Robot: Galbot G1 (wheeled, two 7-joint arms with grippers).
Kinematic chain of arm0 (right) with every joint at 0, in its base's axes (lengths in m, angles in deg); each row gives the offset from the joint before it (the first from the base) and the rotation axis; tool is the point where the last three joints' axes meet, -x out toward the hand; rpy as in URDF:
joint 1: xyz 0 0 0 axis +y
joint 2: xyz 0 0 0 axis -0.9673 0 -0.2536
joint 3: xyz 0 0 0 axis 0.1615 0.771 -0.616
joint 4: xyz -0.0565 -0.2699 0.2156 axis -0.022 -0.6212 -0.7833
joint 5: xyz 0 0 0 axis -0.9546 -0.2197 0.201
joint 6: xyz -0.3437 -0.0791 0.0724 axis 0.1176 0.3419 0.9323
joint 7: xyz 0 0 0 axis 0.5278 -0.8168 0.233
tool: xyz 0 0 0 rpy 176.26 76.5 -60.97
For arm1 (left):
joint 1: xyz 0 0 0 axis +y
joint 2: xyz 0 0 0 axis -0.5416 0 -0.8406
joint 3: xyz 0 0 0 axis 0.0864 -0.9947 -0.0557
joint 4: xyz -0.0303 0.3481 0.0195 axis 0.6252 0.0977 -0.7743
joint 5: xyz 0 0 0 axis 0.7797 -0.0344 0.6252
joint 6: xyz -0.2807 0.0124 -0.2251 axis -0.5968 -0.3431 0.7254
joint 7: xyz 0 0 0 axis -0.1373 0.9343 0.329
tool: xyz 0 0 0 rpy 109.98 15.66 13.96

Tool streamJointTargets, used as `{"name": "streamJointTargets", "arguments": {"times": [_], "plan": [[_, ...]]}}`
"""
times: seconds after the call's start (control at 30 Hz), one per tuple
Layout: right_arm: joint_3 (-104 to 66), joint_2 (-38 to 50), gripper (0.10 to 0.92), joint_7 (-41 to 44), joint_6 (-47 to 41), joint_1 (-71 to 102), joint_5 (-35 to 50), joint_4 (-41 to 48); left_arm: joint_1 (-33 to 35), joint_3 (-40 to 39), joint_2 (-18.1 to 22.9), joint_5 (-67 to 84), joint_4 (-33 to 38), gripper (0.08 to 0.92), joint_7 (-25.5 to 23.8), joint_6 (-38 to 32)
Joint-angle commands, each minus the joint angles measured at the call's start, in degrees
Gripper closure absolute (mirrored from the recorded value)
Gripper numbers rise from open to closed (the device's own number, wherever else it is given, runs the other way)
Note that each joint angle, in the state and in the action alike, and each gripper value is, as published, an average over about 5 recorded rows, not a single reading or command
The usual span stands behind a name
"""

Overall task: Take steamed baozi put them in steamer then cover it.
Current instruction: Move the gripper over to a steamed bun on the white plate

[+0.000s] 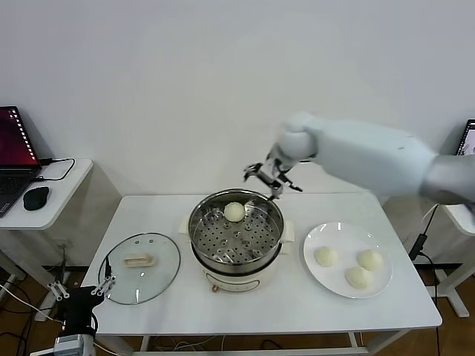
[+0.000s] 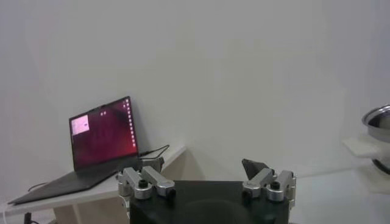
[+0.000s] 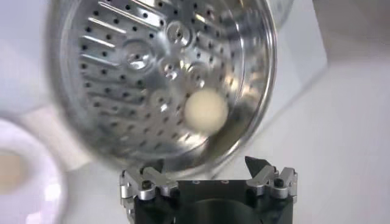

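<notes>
The steel steamer (image 1: 215,245) stands mid-table on its cream pot base. One off-white baozi (image 1: 234,212) lies at the steamer's far side; it also shows in the right wrist view (image 3: 206,112) inside the perforated steamer basket (image 3: 134,67). Three more baozi (image 1: 326,256) (image 1: 369,259) (image 1: 358,277) lie on a white plate (image 1: 315,239) to the right. The glass cover (image 1: 159,274) with its cream handle (image 1: 139,260) lies flat on the table to the left. My right gripper (image 1: 272,180) hovers open and empty above the steamer's far rim. My left gripper (image 1: 80,291) is parked open, high beside the table's left front corner.
A side desk (image 1: 63,194) at the left holds a laptop (image 1: 15,159) and a mouse (image 1: 35,197); the laptop shows in the left wrist view (image 2: 100,137). A screen edge (image 1: 469,139) and another desk stand at the far right. A white wall runs behind the table.
</notes>
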Motion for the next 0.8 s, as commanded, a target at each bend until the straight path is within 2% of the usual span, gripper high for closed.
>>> {"name": "streamJointTargets", "arguments": {"times": [0.03, 0.17, 0.33, 0.5, 0.8], "plan": [[1.59, 23.74, 0.203, 3.54, -17.08, -2.67, 6.65, -15.23, -0.38, -0.42, -1.03, 0.14, -0.02, 0.177, -0.15, 0.39], [1.14, 27.14, 0.202, 3.01, -16.90, 2.59, 3.11, -14.95, -0.61, -0.47, -1.28, 0.14, 0.19, 0.177, -0.23, 0.76], [-5.74, 27.05, 0.203, 2.10, -15.42, 15.01, -0.23, -12.01, -0.52, -0.03, -1.15, 0.13, 0.16, 0.177, -0.24, 0.94], [-14.31, 24.18, 0.202, 1.92, -14.14, 26.13, -3.76, -7.82, -0.23, 0.47, -0.64, 0.07, 0.08, 0.177, -0.23, 1.03], [-21.12, 14.55, 0.203, 1.67, -12.42, 35.09, -10.89, 3.94, -0.07, 1.43, -0.04, 0.09, -0.15, 0.177, -0.21, 1.19]]}}
